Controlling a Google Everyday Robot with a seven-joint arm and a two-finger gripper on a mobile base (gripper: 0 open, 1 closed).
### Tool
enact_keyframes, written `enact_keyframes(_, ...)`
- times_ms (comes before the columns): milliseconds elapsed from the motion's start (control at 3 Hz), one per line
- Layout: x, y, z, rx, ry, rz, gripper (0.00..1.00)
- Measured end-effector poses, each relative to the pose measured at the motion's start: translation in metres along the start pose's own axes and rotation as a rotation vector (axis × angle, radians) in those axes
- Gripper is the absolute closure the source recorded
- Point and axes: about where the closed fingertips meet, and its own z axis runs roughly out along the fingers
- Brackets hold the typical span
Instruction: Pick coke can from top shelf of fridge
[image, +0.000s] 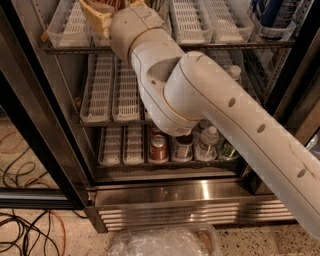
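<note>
The end effector (98, 16) is at the top shelf (235, 44), partly cut off.

Tangled cables (20, 220) on floor (60, 245) left; crumpled clear plastic (165, 242) at bottom; reddish cans (158, 148), dark jar (183, 148), water bottle (207, 145) in row

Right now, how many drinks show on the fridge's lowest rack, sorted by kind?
Cans: 2, the reddish cans.
Bottles: 2, the dark bottle and the clear bottle.
Unclear kind: 1, the green container, half behind the arm.
Total: 5 in view.
The gripper is up at the top shelf, left of centre.
</note>
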Motion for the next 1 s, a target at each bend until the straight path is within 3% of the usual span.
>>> enact_keyframes(1000,-0.003,0.021,-0.030,-0.086,0.049,-0.006,1.00)
